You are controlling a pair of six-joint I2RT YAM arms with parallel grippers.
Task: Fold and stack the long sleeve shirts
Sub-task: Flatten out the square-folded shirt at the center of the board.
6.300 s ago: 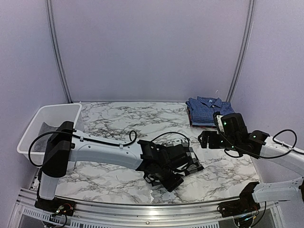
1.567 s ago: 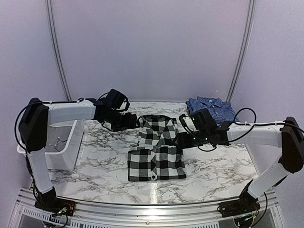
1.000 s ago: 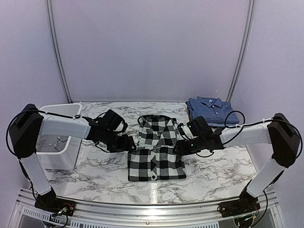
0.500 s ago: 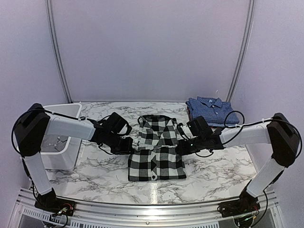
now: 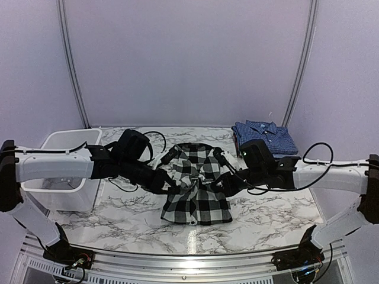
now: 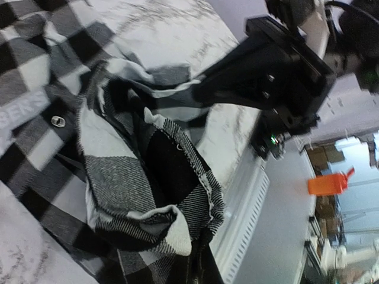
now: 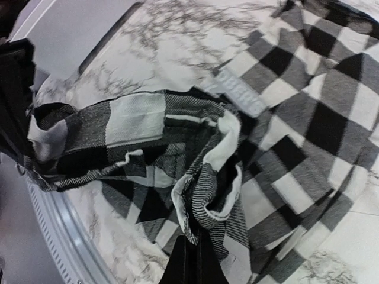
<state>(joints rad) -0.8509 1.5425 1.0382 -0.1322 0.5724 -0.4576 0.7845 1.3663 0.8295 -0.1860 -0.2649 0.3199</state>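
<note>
The black-and-white check shirt (image 5: 198,204) lies mid-table, its near half lifted and bunched. My left gripper (image 5: 173,184) is shut on that half's left edge, and my right gripper (image 5: 225,183) is shut on its right edge. In the left wrist view the pinched cloth (image 6: 142,201) folds over right above my left gripper (image 6: 200,269). The right wrist view shows a curled fold (image 7: 219,177) rising from my right gripper (image 7: 192,260), with white lettering (image 7: 241,90) on the flat part beyond. The blue checked shirt (image 5: 263,137) lies folded at the back right.
A white plastic bin (image 5: 59,155) stands at the left edge of the marble table (image 5: 266,216), just behind my left arm. The metal rail (image 5: 189,260) runs along the table's near edge. Grey curtain walls close the back.
Both grippers shut on the side edges of the shirt's near folded half, then raised it and drew it inward. That half was flat and square; now it hangs bunched between them.
</note>
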